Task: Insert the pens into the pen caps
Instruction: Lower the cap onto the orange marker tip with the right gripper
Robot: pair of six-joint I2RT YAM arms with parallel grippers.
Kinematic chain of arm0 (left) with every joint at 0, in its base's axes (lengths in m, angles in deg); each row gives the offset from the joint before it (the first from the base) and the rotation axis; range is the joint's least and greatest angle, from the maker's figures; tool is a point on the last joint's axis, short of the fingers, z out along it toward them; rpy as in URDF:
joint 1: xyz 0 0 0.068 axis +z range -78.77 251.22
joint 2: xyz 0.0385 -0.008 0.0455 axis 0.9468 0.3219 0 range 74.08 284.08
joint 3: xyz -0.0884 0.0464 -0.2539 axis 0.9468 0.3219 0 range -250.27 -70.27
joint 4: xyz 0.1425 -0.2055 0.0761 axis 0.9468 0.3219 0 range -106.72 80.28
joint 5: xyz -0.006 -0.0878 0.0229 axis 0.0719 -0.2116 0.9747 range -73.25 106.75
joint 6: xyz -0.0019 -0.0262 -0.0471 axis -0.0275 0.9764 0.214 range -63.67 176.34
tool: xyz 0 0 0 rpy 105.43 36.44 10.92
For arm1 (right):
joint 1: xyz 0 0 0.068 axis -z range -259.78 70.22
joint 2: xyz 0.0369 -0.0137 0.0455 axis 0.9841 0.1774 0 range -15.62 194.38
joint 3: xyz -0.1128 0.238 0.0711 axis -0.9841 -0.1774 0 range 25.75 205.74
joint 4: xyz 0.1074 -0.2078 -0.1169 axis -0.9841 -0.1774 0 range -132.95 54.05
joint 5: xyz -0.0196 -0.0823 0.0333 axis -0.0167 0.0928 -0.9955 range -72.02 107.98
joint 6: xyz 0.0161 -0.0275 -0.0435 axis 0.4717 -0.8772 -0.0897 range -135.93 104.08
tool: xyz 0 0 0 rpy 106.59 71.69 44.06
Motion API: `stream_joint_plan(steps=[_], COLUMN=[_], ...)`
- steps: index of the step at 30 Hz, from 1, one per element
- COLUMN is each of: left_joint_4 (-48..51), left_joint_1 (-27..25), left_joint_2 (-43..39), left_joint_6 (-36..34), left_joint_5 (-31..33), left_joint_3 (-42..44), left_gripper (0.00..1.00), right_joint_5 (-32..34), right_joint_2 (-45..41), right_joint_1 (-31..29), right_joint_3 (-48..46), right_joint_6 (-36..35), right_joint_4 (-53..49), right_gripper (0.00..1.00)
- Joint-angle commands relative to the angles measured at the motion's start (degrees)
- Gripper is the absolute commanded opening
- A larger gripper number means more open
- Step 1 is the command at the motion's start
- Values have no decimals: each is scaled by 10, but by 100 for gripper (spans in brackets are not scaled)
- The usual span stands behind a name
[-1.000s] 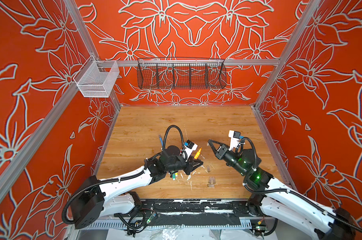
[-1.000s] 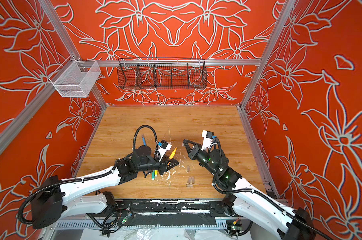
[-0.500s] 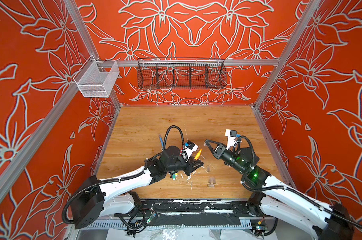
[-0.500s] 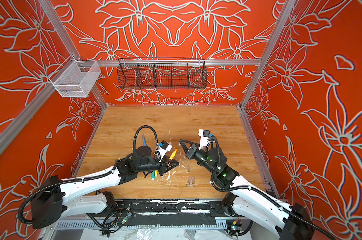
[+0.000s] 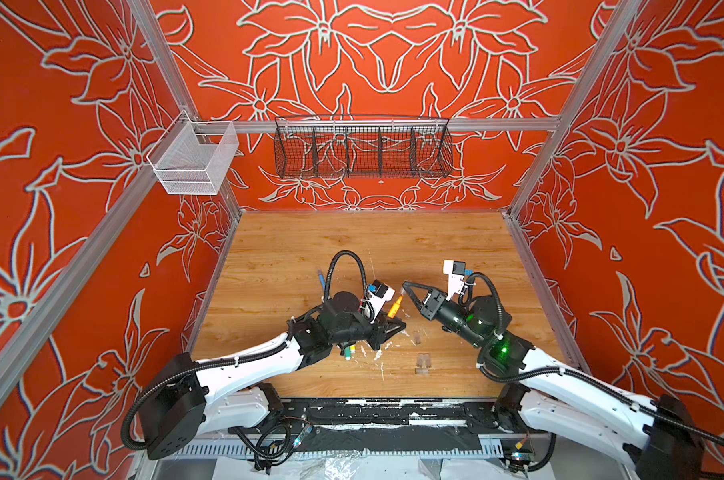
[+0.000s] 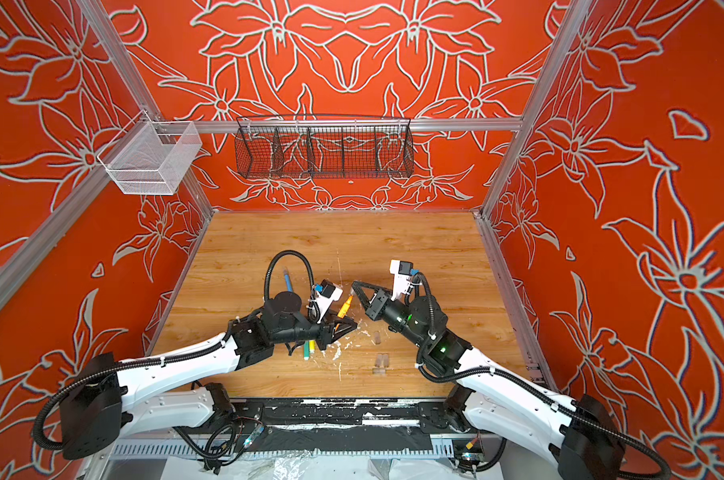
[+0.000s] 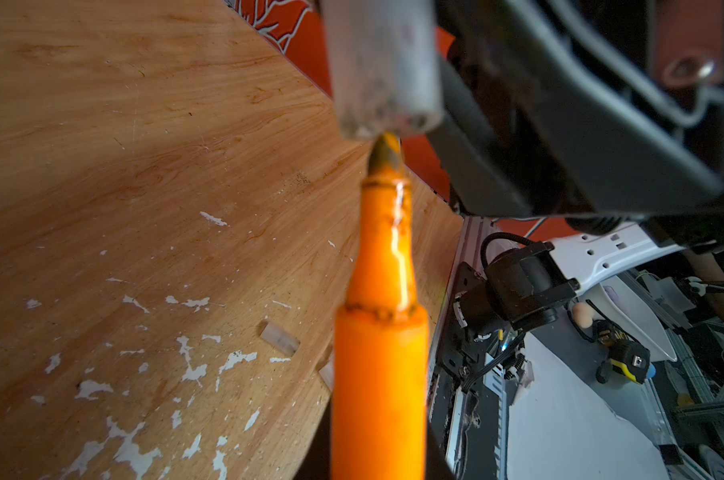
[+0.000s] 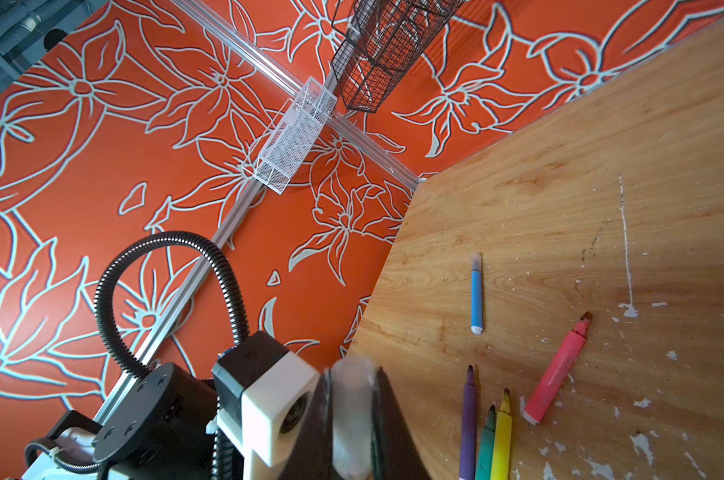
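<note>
My left gripper [image 5: 393,326] is shut on an orange pen [image 7: 379,332], whose pointed tip angles up toward the right arm. My right gripper [image 8: 352,372] is shut on a clear pen cap [image 8: 352,415]. In the left wrist view the open mouth of that pen cap [image 7: 383,62] meets the pen's tip. A blue pen [image 8: 476,295] lies alone farther back. The pink pen [image 8: 555,374], purple pen [image 8: 468,424], green pen [image 8: 487,444] and yellow pen [image 8: 502,436] lie partly hidden under my left arm in both top views.
Loose clear caps [image 5: 416,337] [image 5: 422,359] lie on the wooden table [image 5: 352,241] in front of the grippers. White flecks [image 7: 194,370] dot the wood. A black wire basket [image 5: 362,151] and a white mesh basket [image 5: 194,164] hang on the walls.
My right gripper has moved left with the cap, bringing its mouth up to the orange pen's tip. The left arm has held still.
</note>
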Motion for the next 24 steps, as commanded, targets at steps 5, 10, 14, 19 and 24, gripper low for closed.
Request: stream_joint_plan(steps=[5,10,14,19,24], left_joint_4=[-4,-3,-9,-18,-61], left_joint_1=[-5,-5,-3,11,56], left_joint_2=[-14,-25,-38,-33,-31], left_joint_6=[-3,1,8,28,76], left_joint_5=[30,23,21,-7,-68], left_joint_3=[7,6,13,13,30], left_gripper=[0,0,0,0,0], right_joint_5=[14,43,42,51,60], right_joint_2=[-3,3,21,33,32], right_joint_1=[-23,-45,-53,-65,-75], right_joint_3=[-1,-6,-2,-11,-28], right_joint_6=[0,-12,-15,-18,-25], right_joint_4=[28,24,31,54,78], right_gripper=[0,0,0,0,0])
